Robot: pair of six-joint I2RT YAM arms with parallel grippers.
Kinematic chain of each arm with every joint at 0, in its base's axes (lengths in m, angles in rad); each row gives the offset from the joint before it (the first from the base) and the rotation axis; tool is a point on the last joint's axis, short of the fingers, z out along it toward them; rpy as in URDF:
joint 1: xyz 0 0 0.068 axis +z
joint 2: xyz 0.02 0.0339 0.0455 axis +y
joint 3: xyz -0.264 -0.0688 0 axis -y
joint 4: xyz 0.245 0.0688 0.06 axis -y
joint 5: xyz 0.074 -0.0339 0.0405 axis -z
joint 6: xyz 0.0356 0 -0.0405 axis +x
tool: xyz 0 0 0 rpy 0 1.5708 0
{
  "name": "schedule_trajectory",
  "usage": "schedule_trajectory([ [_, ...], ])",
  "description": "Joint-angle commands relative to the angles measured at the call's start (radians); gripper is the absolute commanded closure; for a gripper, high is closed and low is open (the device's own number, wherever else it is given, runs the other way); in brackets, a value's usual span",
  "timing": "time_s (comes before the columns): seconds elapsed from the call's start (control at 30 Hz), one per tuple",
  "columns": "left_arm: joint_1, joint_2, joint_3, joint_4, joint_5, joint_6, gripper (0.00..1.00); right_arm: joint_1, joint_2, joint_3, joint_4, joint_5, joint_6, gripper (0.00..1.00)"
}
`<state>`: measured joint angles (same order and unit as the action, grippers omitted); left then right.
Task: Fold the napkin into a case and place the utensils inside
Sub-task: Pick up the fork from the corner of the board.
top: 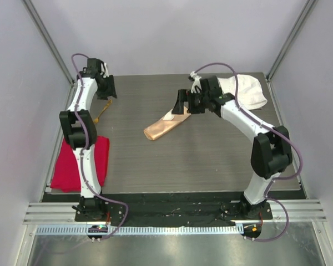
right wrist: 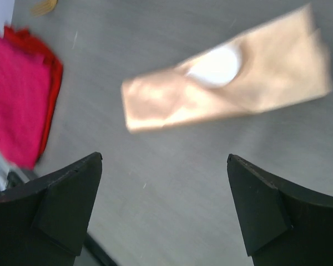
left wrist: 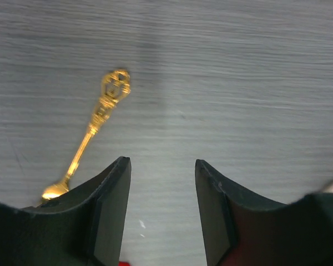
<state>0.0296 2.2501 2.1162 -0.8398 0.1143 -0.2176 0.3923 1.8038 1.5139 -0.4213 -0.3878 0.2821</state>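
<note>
**A:** Where's the thin gold metal fork (left wrist: 94,127)?

**B:** On the grey counter (left wrist: 238,83), just outside the left hand (left wrist: 162,163), beside its left finger, with the ornate end pointing away. That hand is spread and holds nothing.

**A:** How will it handle?

**B:** Probably light, stiff and slick, and it lies flat. I'd pinch the slim shank crosswise, mid-length.

**A:** And the right hand (right wrist: 165,159)?

**B:** Spread too, and empty. The peach-orange folded cloth case (right wrist: 277,72) lies ahead of its fingers, with the small white spoon (right wrist: 213,66) tucked in it.
</note>
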Motion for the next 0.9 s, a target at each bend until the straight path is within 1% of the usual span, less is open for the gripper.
schedule_trajectory([
  [0.0,0.076,0.155,0.215,-0.212,-0.025,0.176,0.46,0.094,-0.161,-0.266,0.247,-0.118,0.1,0.0],
  [0.03,0.088,0.169,0.215,-0.199,-0.01,0.184,0.46,0.102,-0.206,-0.338,0.253,-0.131,0.098,0.0],
  [0.1,0.095,0.206,0.226,-0.185,-0.028,0.198,0.45,0.108,-0.259,-0.403,0.265,-0.151,0.1,0.0],
  [0.13,0.095,0.218,0.225,-0.183,-0.075,0.21,0.45,0.106,-0.296,-0.431,0.256,-0.146,0.091,0.0],
  [0.23,0.095,0.226,0.174,-0.147,-0.105,0.213,0.45,0.103,-0.336,-0.423,0.19,-0.129,0.042,0.0],
  [0.27,0.093,0.217,0.103,-0.119,-0.138,0.213,0.44,0.105,-0.339,-0.422,0.182,-0.137,0.037,0.0],
  [0.3,0.092,0.201,0.073,-0.082,-0.148,0.21,0.44,0.103,-0.345,-0.42,0.173,-0.147,0.038,0.0],
  [0.37,0.093,0.204,0.032,-0.077,-0.15,0.202,0.45,0.105,-0.353,-0.423,0.173,-0.157,0.04,0.0],
  [0.47,0.079,0.221,0.001,-0.108,-0.175,0.202,0.55,0.105,-0.354,-0.422,0.17,-0.126,0.028,0.0],
  [0.5,0.07,0.218,-0.018,-0.111,-0.195,0.199,0.65,0.105,-0.356,-0.422,0.164,-0.119,0.028,0.0],
  [0.57,0.056,0.194,-0.092,-0.079,-0.226,0.192,0.74,0.105,-0.36,-0.422,0.164,-0.08,0.022,0.0],
  [0.6,0.05,0.186,-0.113,-0.07,-0.254,0.182,0.82,0.105,-0.362,-0.42,0.165,-0.063,0.022,0.0],
  [0.67,0.044,0.184,-0.128,-0.077,-0.268,0.166,0.88,0.105,-0.368,-0.42,0.168,-0.025,0.02,0.0],
  [0.7,0.043,0.183,-0.128,-0.076,-0.263,0.15,0.96,0.103,-0.371,-0.423,0.182,-0.019,0.02,0.0],
  [0.77,0.043,0.184,-0.098,-0.096,-0.205,0.129,1.0,0.103,-0.362,-0.428,0.196,-0.017,0.017,0.0],
  [0.8,0.041,0.18,-0.081,-0.107,-0.183,0.1,1.0,0.103,-0.341,-0.428,0.211,-0.019,0.016,0.0],
  [0.87,0.041,0.154,-0.046,-0.113,-0.084,0.054,1.0,0.105,-0.31,-0.42,0.236,-0.049,0.019,0.0],
])
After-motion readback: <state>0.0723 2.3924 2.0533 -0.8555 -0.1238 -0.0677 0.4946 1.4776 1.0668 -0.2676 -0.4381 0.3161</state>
